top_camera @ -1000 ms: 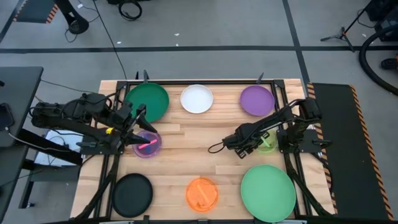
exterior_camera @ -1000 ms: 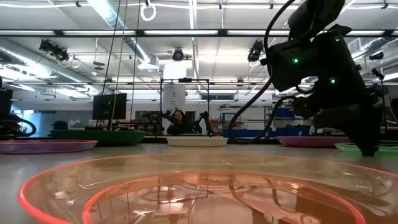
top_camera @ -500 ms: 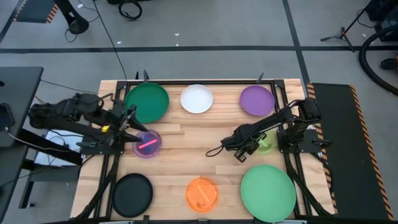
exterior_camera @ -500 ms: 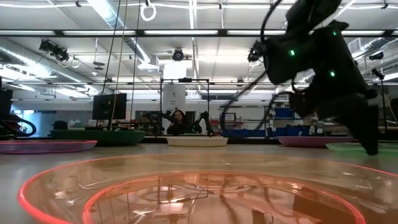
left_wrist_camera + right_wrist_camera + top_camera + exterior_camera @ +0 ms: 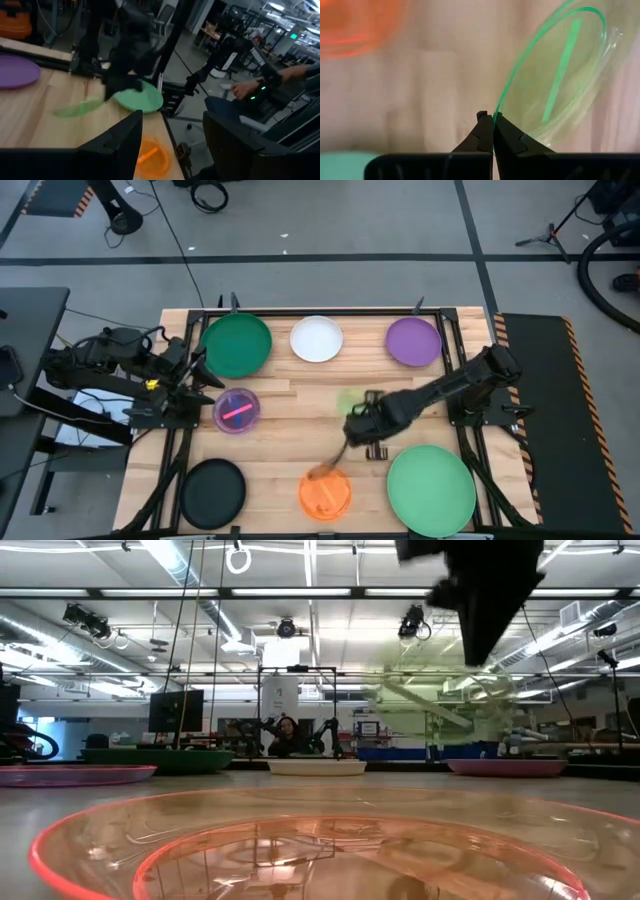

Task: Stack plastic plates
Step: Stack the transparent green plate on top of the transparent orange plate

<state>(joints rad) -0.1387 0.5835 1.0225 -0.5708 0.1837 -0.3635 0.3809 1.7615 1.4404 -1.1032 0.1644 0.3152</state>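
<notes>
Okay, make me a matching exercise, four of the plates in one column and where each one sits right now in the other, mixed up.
Column one:
1. white plate
2. black plate
3. lime plate
4. purple plate

Column two:
A. near corner of the table on the left arm's side
B. pinched by its rim in the right pincer, off the table
C. far edge, between the dark green plate and the purple one
D. far edge, on the right arm's side

Pairs: 1-C, 2-A, 3-B, 4-D
</notes>
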